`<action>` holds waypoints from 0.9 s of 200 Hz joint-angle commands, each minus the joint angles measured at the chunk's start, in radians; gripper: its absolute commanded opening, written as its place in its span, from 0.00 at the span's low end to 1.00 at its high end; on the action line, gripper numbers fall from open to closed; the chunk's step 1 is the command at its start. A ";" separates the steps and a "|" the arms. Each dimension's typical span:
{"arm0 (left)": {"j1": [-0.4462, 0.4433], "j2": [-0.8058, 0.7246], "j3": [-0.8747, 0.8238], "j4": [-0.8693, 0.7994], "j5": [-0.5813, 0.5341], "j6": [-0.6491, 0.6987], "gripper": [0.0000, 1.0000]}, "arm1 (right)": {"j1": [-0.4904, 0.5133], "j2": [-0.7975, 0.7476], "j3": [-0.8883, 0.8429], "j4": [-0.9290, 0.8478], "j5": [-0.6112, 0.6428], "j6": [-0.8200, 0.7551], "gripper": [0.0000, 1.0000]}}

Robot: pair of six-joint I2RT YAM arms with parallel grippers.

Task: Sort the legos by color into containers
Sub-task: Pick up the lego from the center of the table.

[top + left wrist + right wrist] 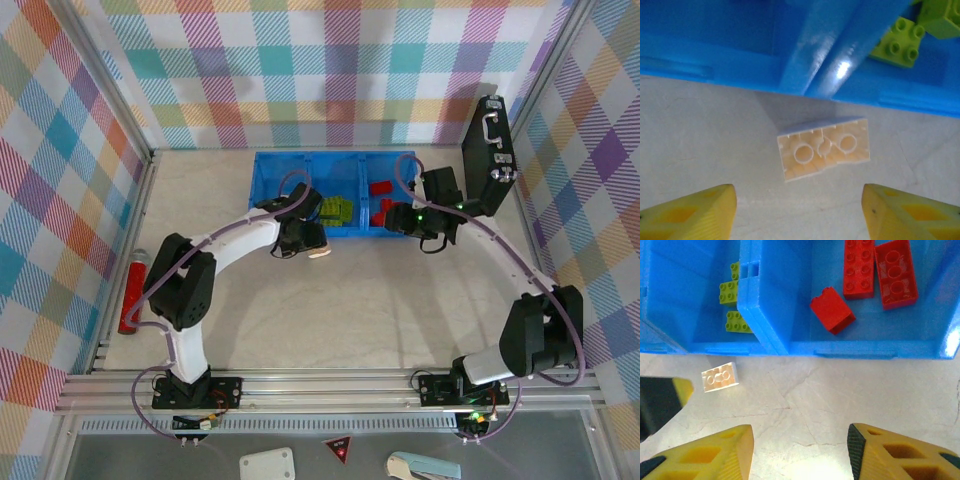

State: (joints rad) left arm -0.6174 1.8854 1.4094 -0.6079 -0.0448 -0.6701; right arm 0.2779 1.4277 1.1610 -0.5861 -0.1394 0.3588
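You are hovering the left gripper (799,210), open and empty, over the upturned beige lego (823,148) lying on the table (700,150) beside the blue bin (705,75)'s near wall, needing next to lower, close and carry it into the left compartment (272,168).

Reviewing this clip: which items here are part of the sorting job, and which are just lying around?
Job: blue three-compartment bin; lime green bricks in its middle compartment; red bricks in its right compartment; beige brick on the table before the bin.
Lying about: red cylinder; black case with metal handle.
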 commanded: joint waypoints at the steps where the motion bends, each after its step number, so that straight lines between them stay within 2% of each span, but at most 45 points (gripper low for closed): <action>1: -0.027 0.042 0.051 -0.029 -0.071 -0.057 0.73 | -0.001 -0.037 -0.011 -0.046 0.003 0.026 0.54; 51: -0.053 0.126 0.123 -0.043 -0.131 -0.113 0.80 | 0.000 -0.064 -0.012 -0.074 0.008 0.012 0.54; 106: -0.070 0.194 0.170 -0.087 -0.147 -0.120 0.82 | -0.001 -0.078 -0.017 -0.088 0.014 -0.009 0.54; 180: -0.111 0.199 0.148 -0.077 -0.186 -0.118 0.83 | 0.000 -0.105 -0.046 -0.080 0.008 -0.002 0.55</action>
State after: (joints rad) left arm -0.7025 2.0666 1.5623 -0.6540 -0.2020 -0.7742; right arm 0.2779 1.3552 1.1301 -0.6533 -0.1284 0.3584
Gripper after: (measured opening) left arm 0.828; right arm 0.548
